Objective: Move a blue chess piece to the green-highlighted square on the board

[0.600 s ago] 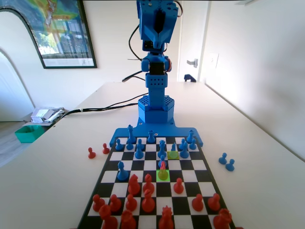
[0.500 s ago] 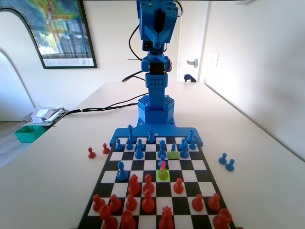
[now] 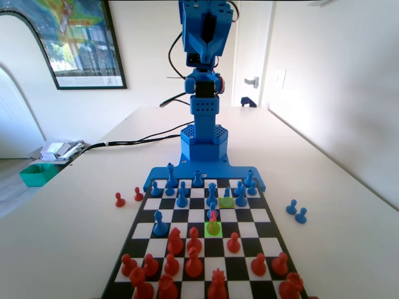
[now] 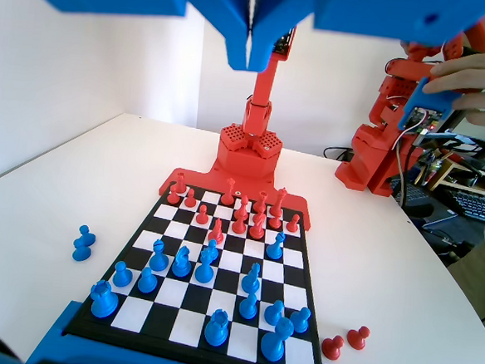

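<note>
Gripper (image 4: 249,56) closed, high above the board (image 4: 298,273)

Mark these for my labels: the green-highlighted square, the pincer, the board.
green-highlighted square (image 3: 214,228), fixed view, its front part.
pincer (image 4: 249,59), wrist view, between its tips.
board (image 3: 122,258), fixed view, left rim.

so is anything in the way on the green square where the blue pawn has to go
Yes. A red piece stands right on the green-highlighted square, so the square is occupied. The gripper hangs high up, jaws together, holding nothing.
</note>
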Controlling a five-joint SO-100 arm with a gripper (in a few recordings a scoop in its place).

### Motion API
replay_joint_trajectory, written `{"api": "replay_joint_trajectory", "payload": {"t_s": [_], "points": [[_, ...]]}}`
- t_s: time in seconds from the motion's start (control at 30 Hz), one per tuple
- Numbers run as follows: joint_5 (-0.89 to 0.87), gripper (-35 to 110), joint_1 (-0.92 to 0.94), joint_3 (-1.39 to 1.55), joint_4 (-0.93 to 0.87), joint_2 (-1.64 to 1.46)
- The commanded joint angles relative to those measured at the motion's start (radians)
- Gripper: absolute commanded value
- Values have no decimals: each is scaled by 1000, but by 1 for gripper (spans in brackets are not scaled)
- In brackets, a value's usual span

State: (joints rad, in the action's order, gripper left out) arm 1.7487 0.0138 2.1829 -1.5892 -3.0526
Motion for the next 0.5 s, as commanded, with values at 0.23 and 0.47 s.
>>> {"api": "replay_joint_trajectory", "payload": {"t_s": [0.23, 0.47], "points": [[5, 1, 6, -12, 15, -3], [-35, 1, -18, -81, 29, 31]]}}
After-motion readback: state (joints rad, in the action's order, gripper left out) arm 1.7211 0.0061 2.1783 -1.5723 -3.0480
